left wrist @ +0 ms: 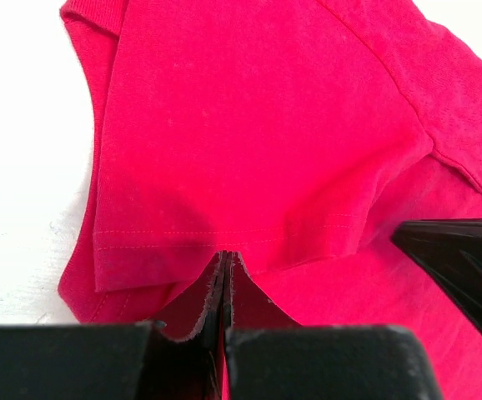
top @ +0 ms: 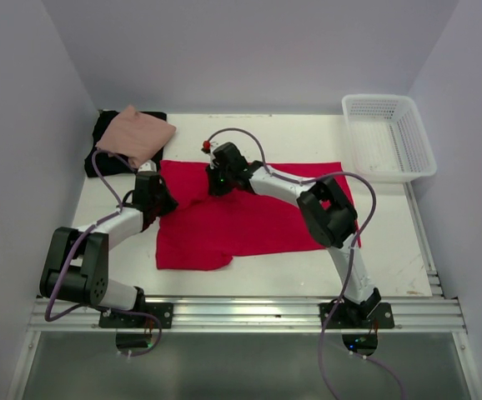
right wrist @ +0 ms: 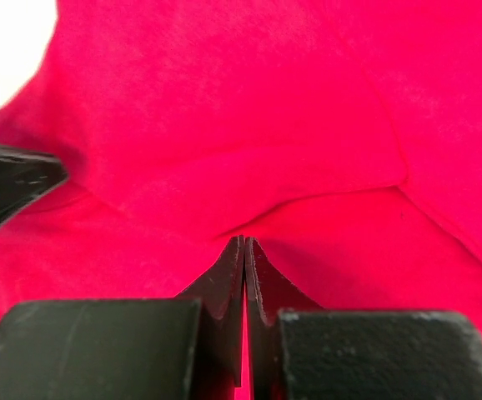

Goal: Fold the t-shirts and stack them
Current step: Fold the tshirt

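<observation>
- Folding the red t-shirt looks like the step in hand; it lies flat in the middle of the table, with the pink t-shirt already stacked on the black t-shirt at 10 o'clock
- Left gripper is pressed together, pinching the sleeve at the shirt's 9 o'clock edge
- Right gripper is shut over cloth near 10 o'clock (sleeve side, probably)
- Next call: move the right gripper a little toward the left one and open it, keeping the left in place

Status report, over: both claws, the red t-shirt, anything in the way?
Left claw shut on red t-shirt, at sleeve hem. Right claw shut on it too. Pink t-shirt lies on black t-shirt, far left; basket far right; nothing blocking.
</observation>
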You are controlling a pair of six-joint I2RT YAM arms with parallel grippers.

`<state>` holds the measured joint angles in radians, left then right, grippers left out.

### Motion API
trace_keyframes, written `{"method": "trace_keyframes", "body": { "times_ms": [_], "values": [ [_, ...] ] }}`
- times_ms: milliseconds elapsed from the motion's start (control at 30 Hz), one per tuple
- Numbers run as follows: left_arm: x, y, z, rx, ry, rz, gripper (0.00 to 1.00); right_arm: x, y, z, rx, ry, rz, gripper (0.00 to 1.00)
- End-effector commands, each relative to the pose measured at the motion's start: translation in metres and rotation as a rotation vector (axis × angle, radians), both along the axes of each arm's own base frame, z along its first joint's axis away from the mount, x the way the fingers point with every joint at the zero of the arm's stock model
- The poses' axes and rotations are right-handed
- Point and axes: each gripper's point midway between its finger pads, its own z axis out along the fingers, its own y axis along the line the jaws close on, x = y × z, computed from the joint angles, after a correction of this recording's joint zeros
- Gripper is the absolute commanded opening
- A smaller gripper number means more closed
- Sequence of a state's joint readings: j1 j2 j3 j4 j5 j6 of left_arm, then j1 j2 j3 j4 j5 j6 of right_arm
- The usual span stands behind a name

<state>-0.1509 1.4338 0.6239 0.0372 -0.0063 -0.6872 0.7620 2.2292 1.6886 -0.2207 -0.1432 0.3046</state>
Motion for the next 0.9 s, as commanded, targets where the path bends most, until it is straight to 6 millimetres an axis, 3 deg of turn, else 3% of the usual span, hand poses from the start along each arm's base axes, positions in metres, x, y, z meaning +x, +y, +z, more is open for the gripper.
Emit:
{"method": "trace_keyframes", "body": {
  "times_ms": [0, 233, 333, 533, 867],
  "values": [
    [0.008, 0.0, 0.011, -0.009, -0.057, 0.003, 0.0, 0.005, 0.004, 0.048, 0.049, -0.099, 0.013, 0.0],
    [0.007, 0.0, 0.009, -0.01, -0.052, 0.005, 0.0, -0.008, -0.001, 0.037, 0.017, -0.05, 0.03, 0.01],
    [0.007, 0.001, 0.008, -0.01, -0.052, 0.007, 0.0, -0.016, 0.002, 0.027, 0.003, -0.025, 0.046, 0.11],
    [0.007, 0.0, 0.009, -0.014, -0.053, 0.008, 0.0, -0.03, 0.016, 0.013, -0.003, 0.007, 0.085, 0.15],
    [0.006, 0.0, 0.008, -0.013, -0.05, 0.008, 0.0, -0.021, 0.032, 0.003, -0.014, 0.019, 0.093, 0.15]
  ]
}}
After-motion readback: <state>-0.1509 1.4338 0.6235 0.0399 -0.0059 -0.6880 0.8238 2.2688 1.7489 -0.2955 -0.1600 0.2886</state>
